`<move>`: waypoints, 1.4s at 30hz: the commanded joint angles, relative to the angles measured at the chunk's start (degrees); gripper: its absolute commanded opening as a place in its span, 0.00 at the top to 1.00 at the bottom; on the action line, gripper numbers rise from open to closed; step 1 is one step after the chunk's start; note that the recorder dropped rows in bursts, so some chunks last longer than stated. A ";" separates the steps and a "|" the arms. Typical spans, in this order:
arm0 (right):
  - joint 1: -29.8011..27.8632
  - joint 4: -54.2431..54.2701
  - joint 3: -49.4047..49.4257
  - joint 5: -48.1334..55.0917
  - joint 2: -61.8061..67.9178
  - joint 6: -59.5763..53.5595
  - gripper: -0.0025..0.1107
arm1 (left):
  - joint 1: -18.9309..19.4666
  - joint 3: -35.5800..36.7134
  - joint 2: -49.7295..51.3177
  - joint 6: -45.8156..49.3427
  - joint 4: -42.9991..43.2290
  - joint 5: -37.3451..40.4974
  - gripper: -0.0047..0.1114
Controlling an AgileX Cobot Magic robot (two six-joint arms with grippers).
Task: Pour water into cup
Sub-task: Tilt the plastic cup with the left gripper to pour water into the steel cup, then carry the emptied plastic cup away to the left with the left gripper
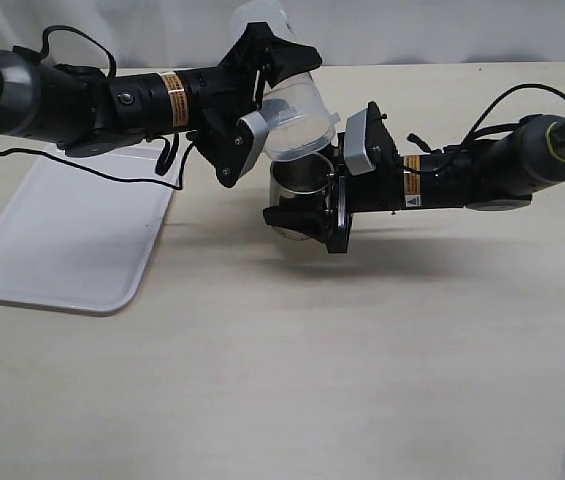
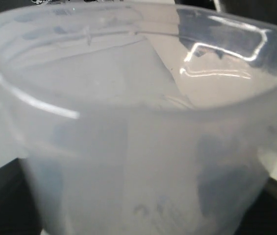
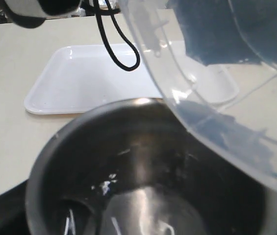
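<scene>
My left gripper (image 1: 262, 95) is shut on a translucent plastic beaker (image 1: 297, 112) and holds it tilted, mouth down, right over the steel cup (image 1: 300, 185). The beaker fills the left wrist view (image 2: 138, 147), with the dark fingers showing at both lower sides. My right gripper (image 1: 307, 205) is shut on the steel cup and holds it above the table, mouth up. In the right wrist view the cup's shiny inside (image 3: 143, 196) sits under the beaker's rim (image 3: 216, 112). I cannot make out the water.
A white tray (image 1: 72, 240) lies on the table at the left; it also shows in the right wrist view (image 3: 89, 78). A black cable (image 1: 142, 170) hangs from the left arm over the tray. The beige table (image 1: 362, 360) stretches to the front.
</scene>
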 commanded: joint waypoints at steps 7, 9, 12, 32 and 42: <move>0.00 0.55 -0.33 -1.88 -0.43 -0.44 0.94 | -0.09 -0.59 -0.70 0.47 -0.68 -0.47 0.96; 0.00 0.55 -0.33 -1.88 -0.43 -0.44 0.94 | -0.09 -0.59 -0.70 0.47 -0.68 -0.47 0.96; 0.00 0.55 -0.33 -1.88 -0.43 -0.44 0.94 | -0.09 -0.59 -0.70 0.47 -0.68 -0.63 0.96; 0.00 0.43 -0.33 -1.88 -0.43 -0.44 0.94 | -0.09 -0.59 -0.70 -22.79 -4.00 -0.53 0.96; 0.00 0.43 -0.33 -1.88 -0.43 -0.26 0.94 | 2.69 -1.87 -0.70 -55.40 -39.47 8.30 0.96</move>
